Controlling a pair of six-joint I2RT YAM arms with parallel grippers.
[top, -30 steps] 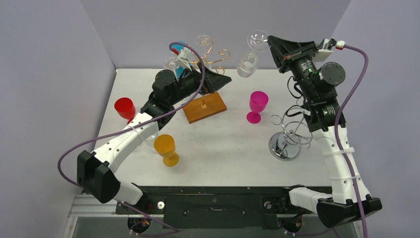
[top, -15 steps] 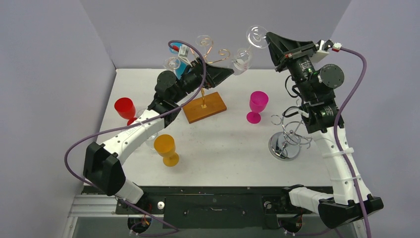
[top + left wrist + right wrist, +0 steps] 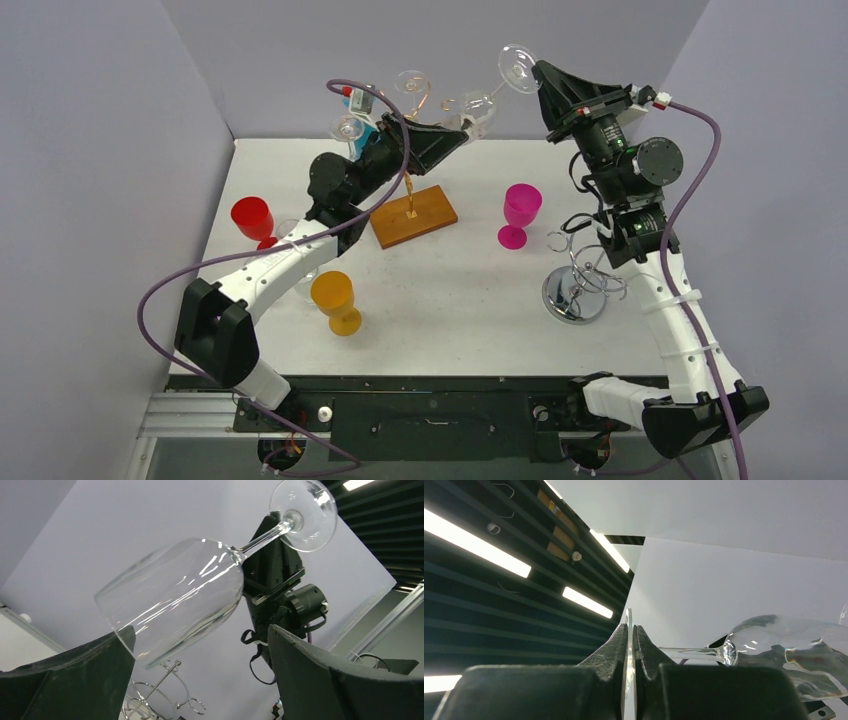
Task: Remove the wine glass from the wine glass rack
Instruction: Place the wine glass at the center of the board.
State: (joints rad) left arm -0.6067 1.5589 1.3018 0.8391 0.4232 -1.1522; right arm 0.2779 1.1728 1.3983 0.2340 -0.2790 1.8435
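Left pincer (image 3: 200, 632): spread wide and raised over the far worktop (image 3: 450, 290). Its fingers (image 3: 75, 680) sit either side of the glass bowl; I cannot tell whether they touch it.
Wine glass (image 3: 175, 600): in the air and tilted, bowl at 8 o'clock of its foot. It is just beside the top curls of the wine glass rack (image 3: 413, 215), at their 3 o'clock.
Right pincer (image 3: 630, 630): pressed together on the rim of the foot, at 2 o'clock of the bowl.
Worktop: white. From its middle, red cup (image 3: 252, 218) at 9 o'clock, orange cup (image 3: 335, 300) at 8, the rack's wooden base at 11, pink goblet (image 3: 519, 213) at 2, chrome stand (image 3: 575, 290) at 4.
Room: lilac walls (image 3: 120, 150) left, behind and right; dark slatted ceiling (image 3: 499, 605) with strip lights (image 3: 474, 542).
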